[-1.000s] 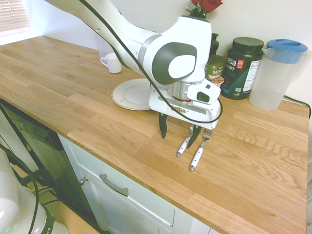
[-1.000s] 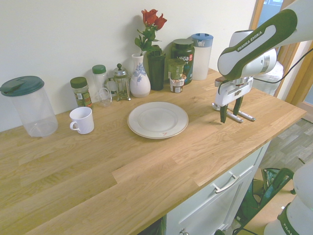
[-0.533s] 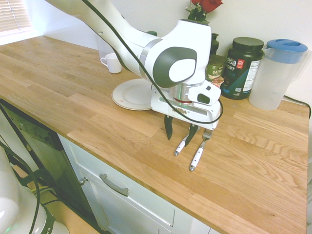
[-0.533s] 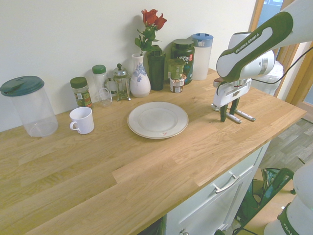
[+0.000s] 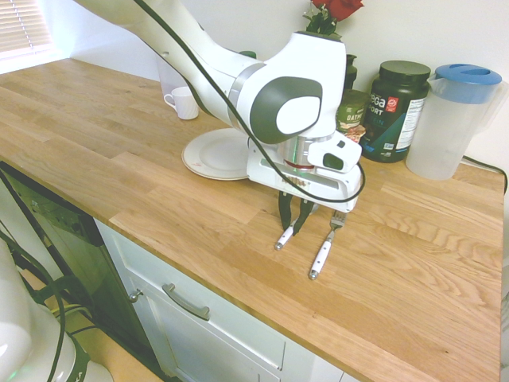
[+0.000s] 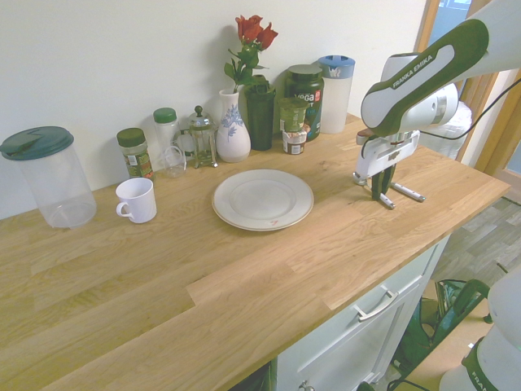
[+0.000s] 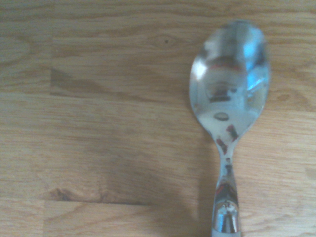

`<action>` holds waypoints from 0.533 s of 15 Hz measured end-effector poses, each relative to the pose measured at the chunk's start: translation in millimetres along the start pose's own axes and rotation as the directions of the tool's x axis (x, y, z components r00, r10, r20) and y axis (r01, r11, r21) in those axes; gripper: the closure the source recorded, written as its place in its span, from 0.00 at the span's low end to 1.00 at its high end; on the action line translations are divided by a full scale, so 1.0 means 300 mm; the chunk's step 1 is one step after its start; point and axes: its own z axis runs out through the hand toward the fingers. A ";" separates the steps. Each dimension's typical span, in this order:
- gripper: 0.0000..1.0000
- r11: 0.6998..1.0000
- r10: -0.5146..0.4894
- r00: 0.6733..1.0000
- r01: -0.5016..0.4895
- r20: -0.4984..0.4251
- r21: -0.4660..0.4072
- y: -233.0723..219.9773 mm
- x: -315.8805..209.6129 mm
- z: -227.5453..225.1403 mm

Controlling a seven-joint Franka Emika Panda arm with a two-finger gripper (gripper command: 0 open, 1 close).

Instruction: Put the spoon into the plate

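One grasp is in hand: beside the fork (image 5: 324, 245), on its plate side and just apart from it, the gripper (image 5: 293, 220) points straight down with its dark fingers drawn close about the white handle of the spoon (image 5: 284, 237), which lies on the wooden counter (image 5: 159, 191) with its free end angled away from the fork. Confirm a firm pinch on the handle first, then lift vertically so the spoon clears the fork without dragging it. The plate (image 5: 216, 153) lies well apart from the fork, past the gripper, so carry the spoon level over its centre and lower it before release.
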 end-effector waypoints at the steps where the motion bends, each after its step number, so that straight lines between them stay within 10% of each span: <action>1: 1.00 1.000 0.000 1.000 0.000 -0.001 0.000 -0.002 0.000 -0.002; 8: 1.00 0.999 -0.016 1.000 0.017 -0.020 0.038 -0.101 -0.012 -0.189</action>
